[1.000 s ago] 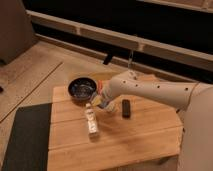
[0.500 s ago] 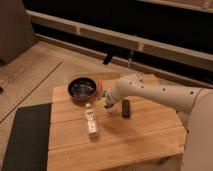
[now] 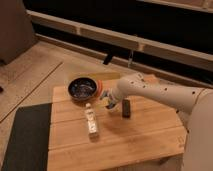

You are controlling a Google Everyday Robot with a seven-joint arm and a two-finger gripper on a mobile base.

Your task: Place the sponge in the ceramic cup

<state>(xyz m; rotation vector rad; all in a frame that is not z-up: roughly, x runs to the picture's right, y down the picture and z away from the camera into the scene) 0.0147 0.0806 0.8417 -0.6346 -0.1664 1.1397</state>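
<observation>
A wooden table (image 3: pixel 130 145) seen from above and to one side. A white robot arm reaches in from the right, and its gripper (image 3: pixel 107 100) sits low over the middle of the table, between a wide dark bowl (image 3: pixel 82 89) on its left and a black block (image 3: pixel 126 108) just to its right. An orange thing (image 3: pixel 100 86) touches the bowl's rim close behind the gripper. A long white bottle (image 3: pixel 91 121) lies flat on the boards nearer the camera.

Right at the gripper's tip I see small bluish patches, which are its fingers; most of the cup is hidden by the gripper. I can pick out the sponge between the gripper's fingers. The gripper is part open, but I cannot tell whether it is still grasping the sponge.

This fits either a sponge about to be let go over the cup or one already let go.

My worries from here:
- The cup is small and light-looking, and a gripper this close could tip it or shove it against the block.
- If the sponge is held off-centre, it could catch the rim and fall beside the cup.
- A soft sponge may cling to the gripper and lift back out.
- Any sideways swing risks hitting the bowl or the block.
</observation>
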